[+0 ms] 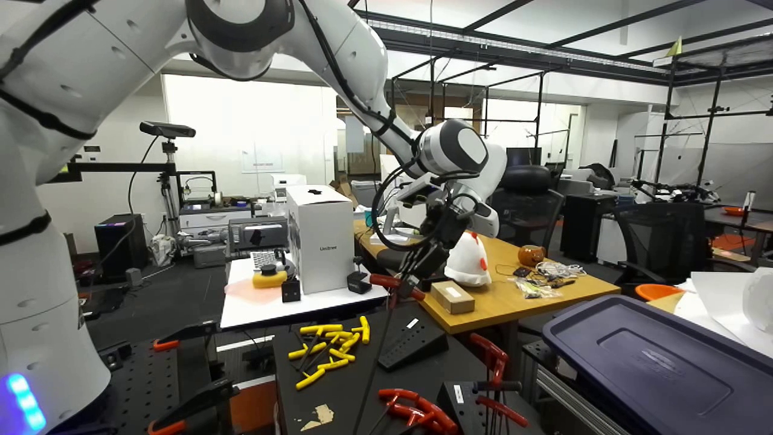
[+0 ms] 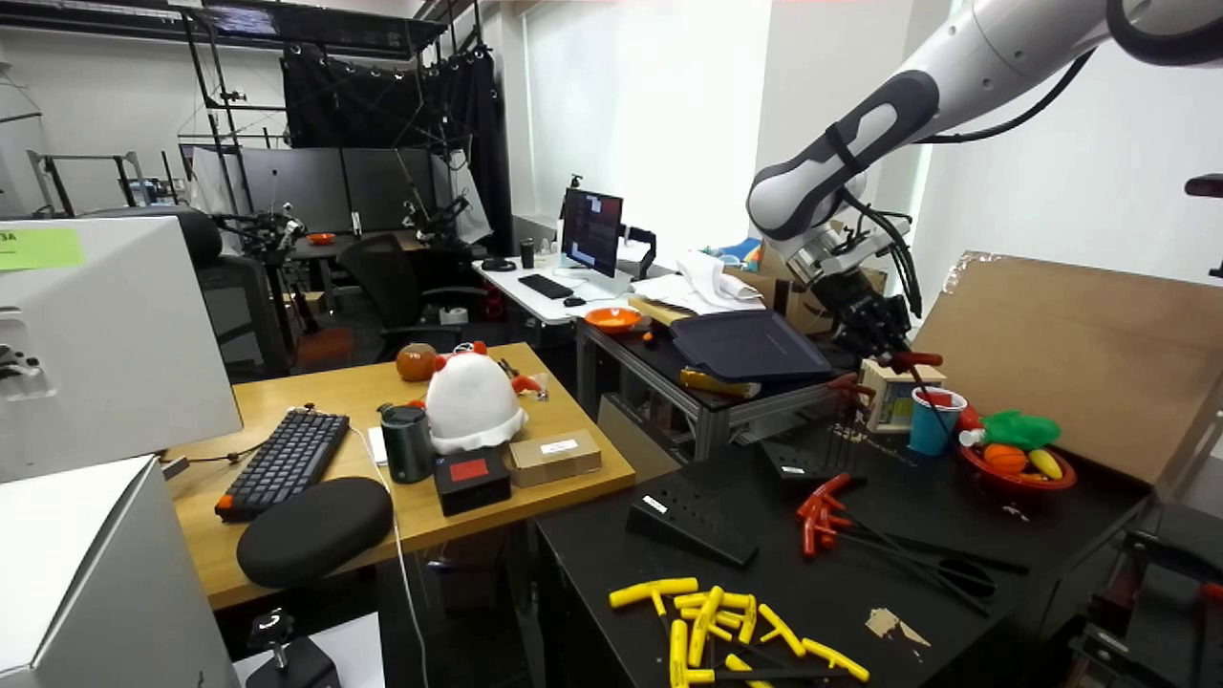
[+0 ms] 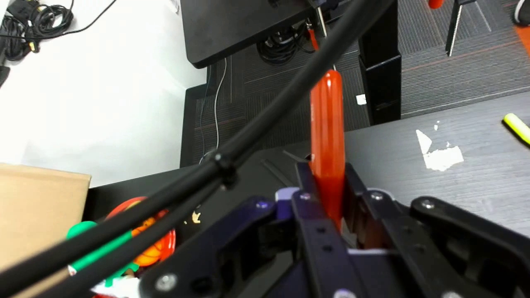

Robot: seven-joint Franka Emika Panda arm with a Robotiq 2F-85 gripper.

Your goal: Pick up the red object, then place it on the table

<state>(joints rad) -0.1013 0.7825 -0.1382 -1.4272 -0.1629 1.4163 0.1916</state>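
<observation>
My gripper is shut on the red T-handle of a tool, which stands up between the fingers in the wrist view. In both exterior views the gripper holds the red handle above the low black surface. A long thin dark shaft runs down from it; its tip is not clear. The light tan wooden table stands beside the black surface. The gripper is apart from it.
On the table are a white plush, a small cardboard box and a dark mug. The black surface carries yellow T-handles, other red T-handles, black racks, a blue cup and a red bowl.
</observation>
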